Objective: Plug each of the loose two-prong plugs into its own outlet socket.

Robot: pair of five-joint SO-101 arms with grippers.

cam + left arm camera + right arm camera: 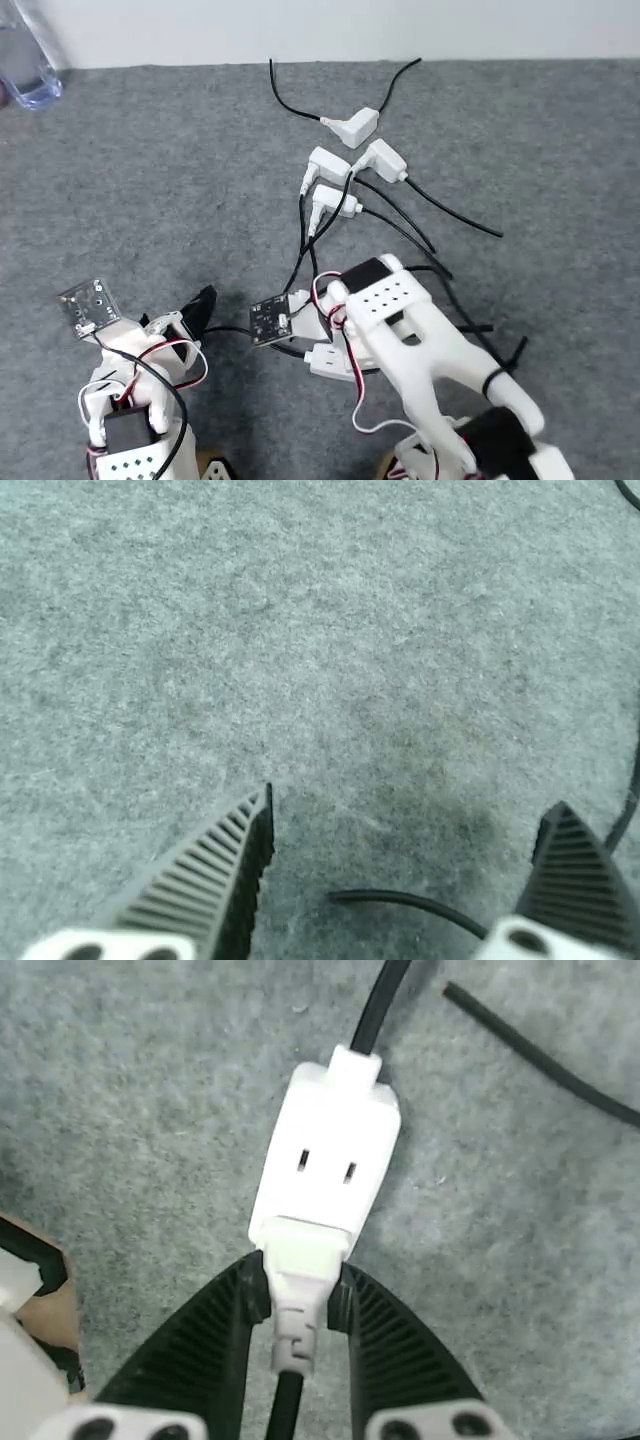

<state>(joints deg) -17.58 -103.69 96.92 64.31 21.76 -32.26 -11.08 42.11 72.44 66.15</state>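
Note:
My right gripper point(298, 1276) is shut on a white two-prong plug point(298, 1260) that sits in the near end of a white outlet socket point(326, 1155), which has two free slots on its face. A black cable point(372, 1005) leaves the socket's far end. In the high view this socket point(323, 362) lies beside the right arm. Several more white plugs and sockets lie farther back: one point(354, 127), a second point(328, 165), a third point(384, 158) and one more point(336, 205). My left gripper point(412, 805) hangs open over bare carpet, near a black cable point(410, 900).
Black cables point(430, 205) trail across the grey carpet point(150, 180) between the plugs and the right arm. A clear plastic container point(25, 65) stands at the back left corner by the white wall. The carpet's left half is open.

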